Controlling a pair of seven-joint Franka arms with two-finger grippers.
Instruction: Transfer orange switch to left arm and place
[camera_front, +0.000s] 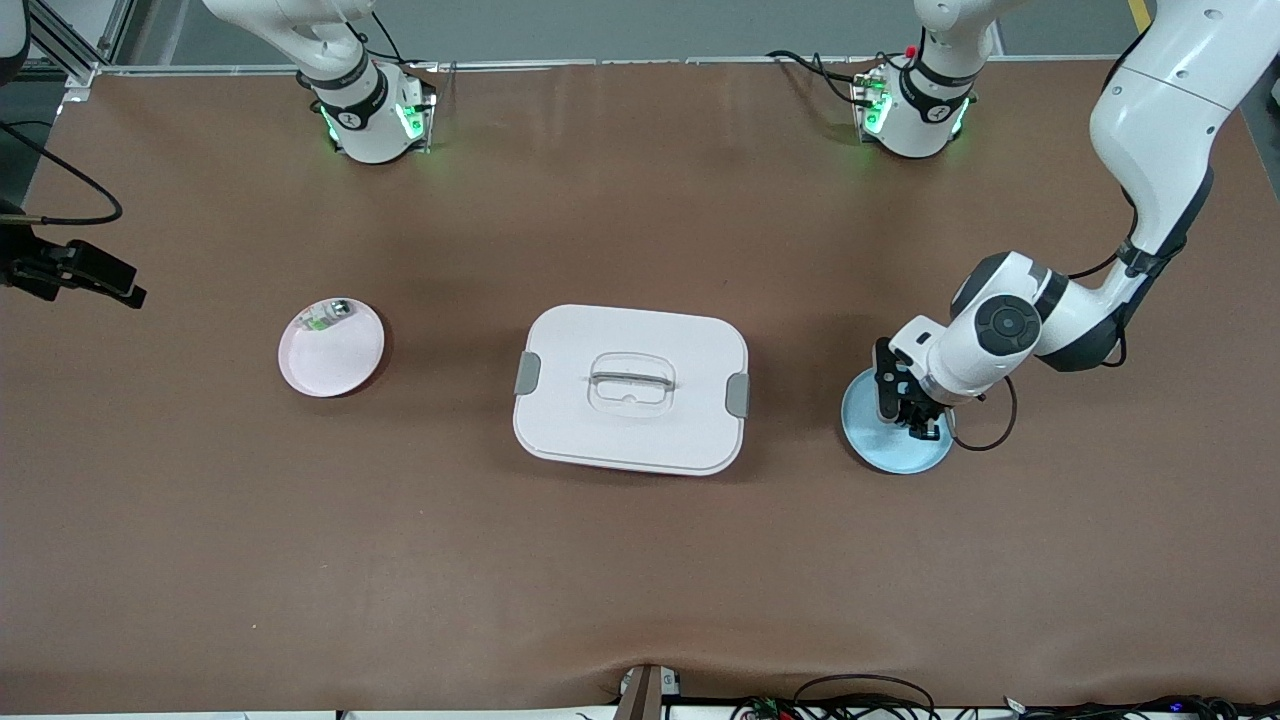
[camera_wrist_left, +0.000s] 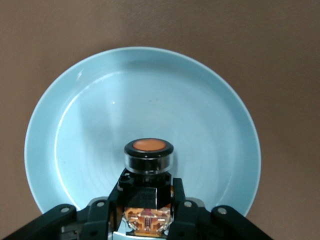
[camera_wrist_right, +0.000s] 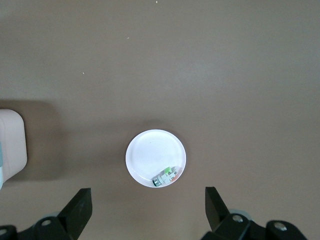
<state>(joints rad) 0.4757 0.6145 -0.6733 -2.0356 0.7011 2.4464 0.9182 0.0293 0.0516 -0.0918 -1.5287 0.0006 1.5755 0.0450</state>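
The orange switch (camera_wrist_left: 148, 155), a small black cylinder with a round orange cap, lies on the pale blue plate (camera_wrist_left: 90, 125) toward the left arm's end of the table. My left gripper (camera_wrist_left: 148, 187) is down on that plate (camera_front: 870, 432), its fingers opening to let go of the switch's body. In the front view the left gripper (camera_front: 907, 404) hides the switch. The white box (camera_front: 580, 420) with grey latches stands mid-table. My right gripper (camera_wrist_right: 148, 205) is open and empty, high over the table near the pinkish-white plate (camera_wrist_right: 150, 152); it is at the left edge of the front view.
The pinkish-white plate (camera_front: 335, 362) toward the right arm's end holds a small green-and-clear silvery part (camera_front: 325, 318), also in the right wrist view (camera_wrist_right: 166, 177). The box's corner (camera_wrist_right: 11, 145) shows there too. My right gripper (camera_front: 75, 268) sticks in at the right arm's table end.
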